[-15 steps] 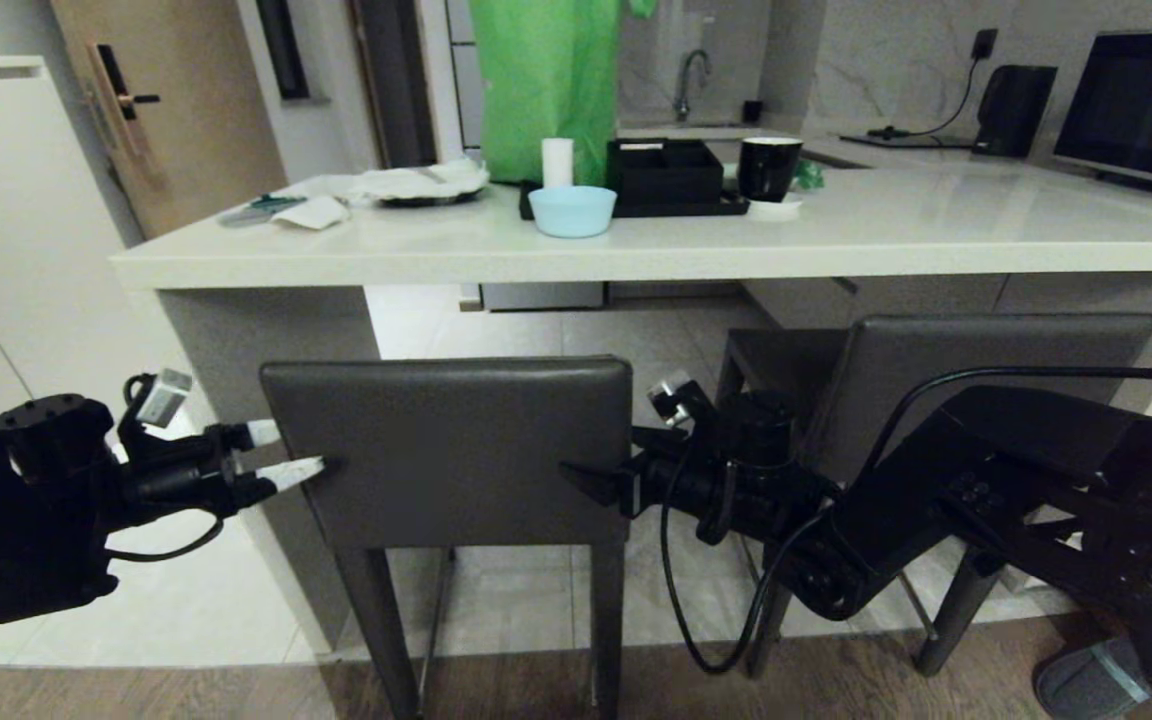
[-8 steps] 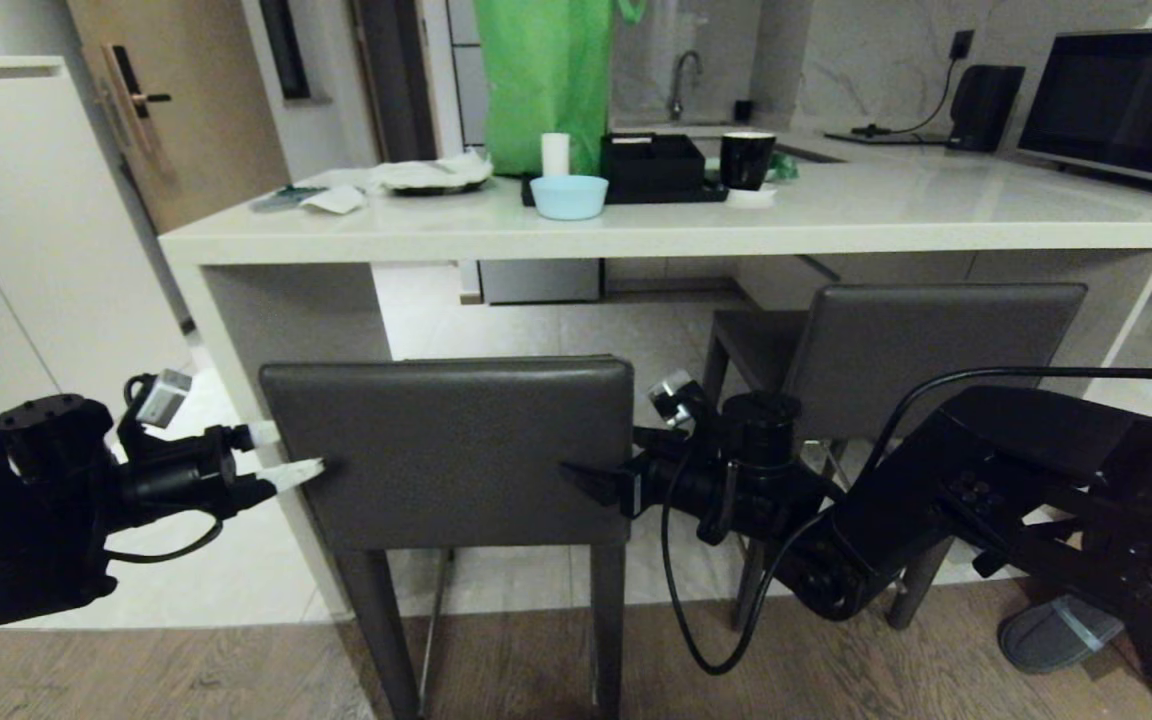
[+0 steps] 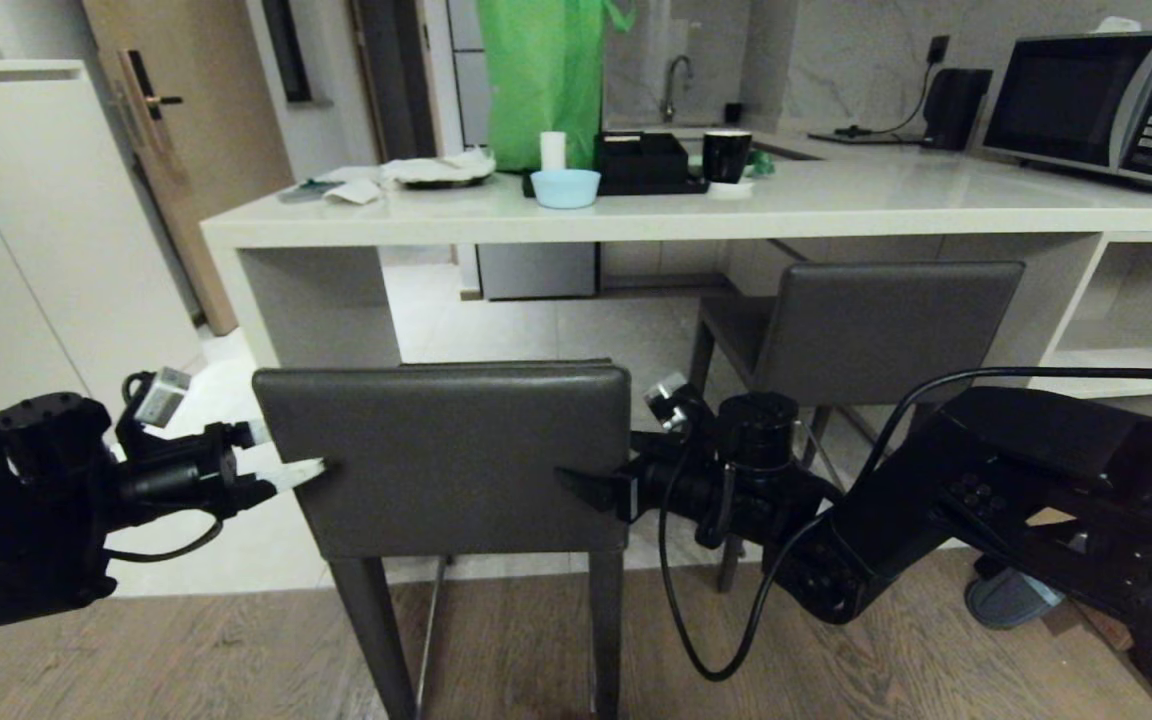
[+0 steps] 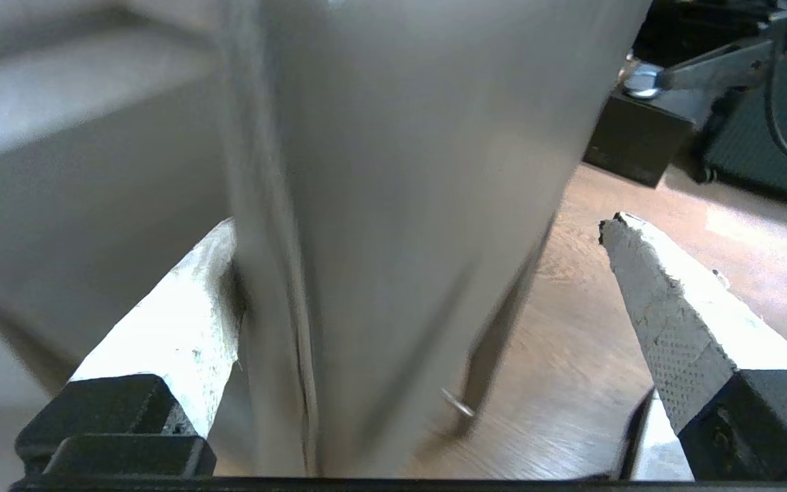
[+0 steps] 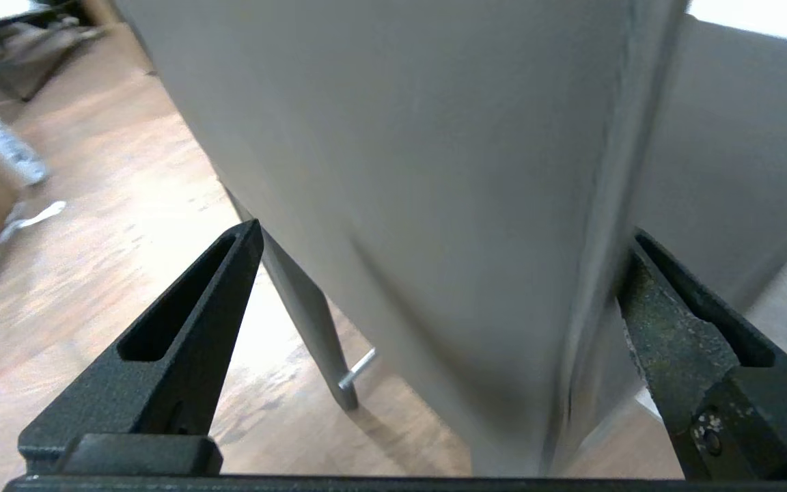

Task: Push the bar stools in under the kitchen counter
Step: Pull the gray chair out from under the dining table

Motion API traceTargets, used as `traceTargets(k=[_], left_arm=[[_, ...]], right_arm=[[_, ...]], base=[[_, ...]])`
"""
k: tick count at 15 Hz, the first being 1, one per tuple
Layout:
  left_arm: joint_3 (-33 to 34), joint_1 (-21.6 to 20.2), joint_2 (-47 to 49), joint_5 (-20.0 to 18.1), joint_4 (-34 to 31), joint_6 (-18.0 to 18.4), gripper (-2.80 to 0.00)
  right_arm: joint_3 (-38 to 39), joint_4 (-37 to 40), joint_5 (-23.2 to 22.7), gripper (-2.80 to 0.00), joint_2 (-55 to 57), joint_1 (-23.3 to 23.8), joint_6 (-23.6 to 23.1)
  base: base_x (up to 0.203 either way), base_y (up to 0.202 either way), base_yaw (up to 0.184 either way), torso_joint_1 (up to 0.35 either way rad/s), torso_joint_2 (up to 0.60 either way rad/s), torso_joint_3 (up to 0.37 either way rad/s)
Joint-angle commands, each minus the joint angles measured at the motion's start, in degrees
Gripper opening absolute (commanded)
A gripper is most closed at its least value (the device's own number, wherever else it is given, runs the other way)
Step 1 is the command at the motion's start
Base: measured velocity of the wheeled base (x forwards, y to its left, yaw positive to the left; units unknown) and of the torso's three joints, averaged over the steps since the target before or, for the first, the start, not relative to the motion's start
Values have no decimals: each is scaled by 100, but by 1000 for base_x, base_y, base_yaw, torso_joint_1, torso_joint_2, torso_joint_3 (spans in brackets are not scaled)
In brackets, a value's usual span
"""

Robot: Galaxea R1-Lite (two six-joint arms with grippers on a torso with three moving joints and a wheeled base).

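Observation:
The nearer of the bar stools point(image 3: 441, 455) stands in front of me on the wood floor, its dark grey backrest facing me. My left gripper point(image 3: 286, 450) is open and straddles the backrest's left edge point(image 4: 393, 205); one white finger point(image 4: 182, 321) touches its far face, and the other stands apart. My right gripper point(image 3: 601, 460) is open and straddles the right edge point(image 5: 434, 171) in the same way. The second stool point(image 3: 896, 330) stands further back on the right, close to the kitchen counter point(image 3: 636, 225).
On the counter stand a blue bowl point(image 3: 565, 187), a black tray point(image 3: 641, 165), a black mug point(image 3: 726, 157), a green bag point(image 3: 541, 80) and a microwave point(image 3: 1101, 95). A tall white cabinet point(image 3: 26, 220) rises at the left. A slipper point(image 3: 1011, 597) lies on the floor at the right.
The whole view has backed away: the counter and the second stool look smaller and further off. The near stool kept its place between my grippers, so it has come away from the counter.

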State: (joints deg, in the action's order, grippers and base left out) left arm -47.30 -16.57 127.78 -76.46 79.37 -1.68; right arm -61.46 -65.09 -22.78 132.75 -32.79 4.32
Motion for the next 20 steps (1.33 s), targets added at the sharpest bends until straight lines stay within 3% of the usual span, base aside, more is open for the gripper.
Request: traceTargets(k=[1,6,12,14,17,18,19,20], left_arm=[[99,-13,62,-12,354,-46,0],[366,-59,57,12,829,-681,0],[413,-688,111,386,830,-772,0],[480,-835,22,778,830,-772,0],[936,-893,-612,1053,830,-848,0],[1134,-859,-914,1349,830,-908,0],[1292,-795,-1225,1884,827,-952,0],[1395,-705,-1570,2504,728,-969,0]], right_arm=[[3,-48,68,0,-30,10,-10],[69,-33,88,0,-176,1,-1],[763,-3,540,0,-680,360,-29],[1070,-4,657,0,-1048,558,-35],[1567,52,970,0,-1869,731,-46],[1665,244,1167,0,-2222,770,-49],[1705,593,1641,0,-2565,815,-51],[1718,847,2410,0,-2792,881,-56]], base=[[0,0,0,0,0,0],[0,0,0,0,0,0],[0,0,0,0,0,0],[0,0,0,0,0,0],[0,0,0,0,0,0],[0,0,0,0,0,0],[0,0,0,0,0,0],[0,0,0,0,0,0]])
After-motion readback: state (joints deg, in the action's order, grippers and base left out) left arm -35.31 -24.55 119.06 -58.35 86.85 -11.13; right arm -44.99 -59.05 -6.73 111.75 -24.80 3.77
